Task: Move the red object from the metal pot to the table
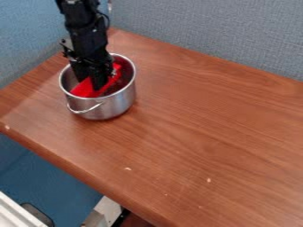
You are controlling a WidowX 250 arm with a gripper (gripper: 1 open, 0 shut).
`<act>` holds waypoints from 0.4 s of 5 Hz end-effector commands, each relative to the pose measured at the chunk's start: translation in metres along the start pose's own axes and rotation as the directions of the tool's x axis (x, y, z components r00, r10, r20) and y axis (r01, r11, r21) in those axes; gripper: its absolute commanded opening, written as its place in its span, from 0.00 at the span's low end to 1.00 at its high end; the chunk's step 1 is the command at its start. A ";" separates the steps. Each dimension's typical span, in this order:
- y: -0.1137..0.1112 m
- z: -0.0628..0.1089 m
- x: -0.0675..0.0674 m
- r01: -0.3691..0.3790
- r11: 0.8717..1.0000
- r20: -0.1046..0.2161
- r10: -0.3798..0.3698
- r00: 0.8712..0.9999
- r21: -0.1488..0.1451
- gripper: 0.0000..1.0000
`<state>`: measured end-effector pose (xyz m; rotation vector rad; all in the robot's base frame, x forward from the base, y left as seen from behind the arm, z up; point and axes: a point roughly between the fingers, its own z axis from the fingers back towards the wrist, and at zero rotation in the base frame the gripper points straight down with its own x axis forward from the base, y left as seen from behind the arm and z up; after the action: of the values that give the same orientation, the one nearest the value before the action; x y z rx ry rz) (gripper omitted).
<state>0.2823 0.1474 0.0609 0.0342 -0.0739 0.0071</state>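
The metal pot stands on the table near its far left corner. Its thin wire handle hangs down the front wall. The red object lies tilted inside the pot, with red showing on both sides of the arm. My black gripper points straight down into the pot and is shut on the red object. The fingertips are partly hidden by the pot's rim and the red object.
A blue-grey wall runs close behind the table. The table's front left edge drops off to the floor. Bare wood stretches to the right of and in front of the pot.
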 end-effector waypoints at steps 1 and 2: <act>0.011 0.010 0.005 0.067 0.998 0.036 -0.068 0.997 0.003 0.00; 0.014 0.010 0.003 0.148 0.989 0.027 -0.147 0.989 -0.021 0.00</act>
<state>0.2794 0.1530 0.0580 -0.0091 -0.0550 -0.1517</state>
